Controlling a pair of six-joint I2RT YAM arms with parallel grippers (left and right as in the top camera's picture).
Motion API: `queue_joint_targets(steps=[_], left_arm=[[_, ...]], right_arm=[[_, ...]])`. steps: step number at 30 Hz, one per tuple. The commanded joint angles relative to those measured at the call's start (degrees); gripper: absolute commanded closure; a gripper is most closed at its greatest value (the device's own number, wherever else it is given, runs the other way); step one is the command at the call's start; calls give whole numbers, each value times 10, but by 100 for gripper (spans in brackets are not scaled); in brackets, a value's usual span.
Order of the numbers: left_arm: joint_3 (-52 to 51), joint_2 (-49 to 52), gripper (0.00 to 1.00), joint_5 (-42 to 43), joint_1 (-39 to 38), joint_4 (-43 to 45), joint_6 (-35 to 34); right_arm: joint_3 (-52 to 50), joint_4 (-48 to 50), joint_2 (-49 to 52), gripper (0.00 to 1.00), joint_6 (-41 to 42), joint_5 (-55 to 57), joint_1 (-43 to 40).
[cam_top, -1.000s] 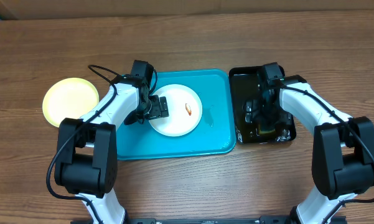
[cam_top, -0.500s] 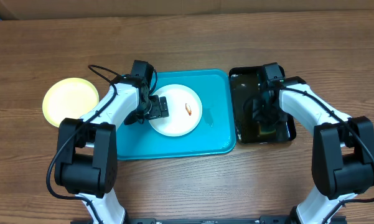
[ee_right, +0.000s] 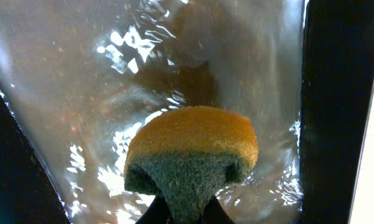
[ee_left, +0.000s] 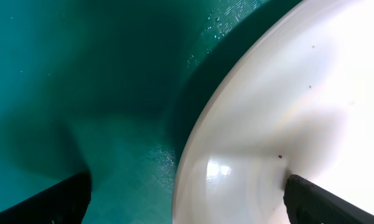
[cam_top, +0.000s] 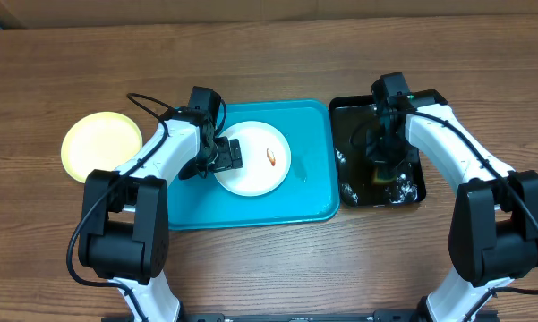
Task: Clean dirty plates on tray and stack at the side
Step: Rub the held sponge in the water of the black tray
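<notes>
Over the tray (ee_left: 81,74), my left gripper (ee_left: 187,199) stands wide open astride the plate (ee_left: 286,112) rim; right of the tray, my right gripper (ee_right: 177,211) pinches the sponge (ee_right: 193,140).

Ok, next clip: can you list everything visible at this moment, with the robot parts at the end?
turquoise rectangular plastic tray: one, turquoise, centre of the table
white round plate: one visible, white, in the middle of the turquoise tray
orange-brown smear: one, on the white plate
pale yellow-green round plate: one, on the table left of the tray
glossy black tray: one, black, right of the turquoise tray, holding water
yellow sponge with green scouring side: one, over the black tray
wooden table: one, brown
left gripper: open, straddling the white plate's rim
right gripper: shut on the sponge
</notes>
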Motion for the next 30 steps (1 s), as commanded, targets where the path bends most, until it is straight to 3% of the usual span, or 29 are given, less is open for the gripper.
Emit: queue_joint_targets(steps=[1, 4, 6, 8, 30], left_arm=[[-5, 9, 8, 3, -1, -1, 1], [-5, 9, 47, 3, 0, 9, 1], [-5, 9, 84, 1, 0, 17, 1], [-5, 9, 96, -1, 0, 24, 1], [-7, 9, 95, 37, -34, 3, -22]], right_arm=[[9, 1, -1, 96, -1, -1, -1], [9, 3, -1, 96, -8, -16, -1], [8, 3, -1, 96, -21, -31, -1], [8, 4, -1, 96, -28, -33, -1], [19, 23, -7, 96, -28, -42, 0]])
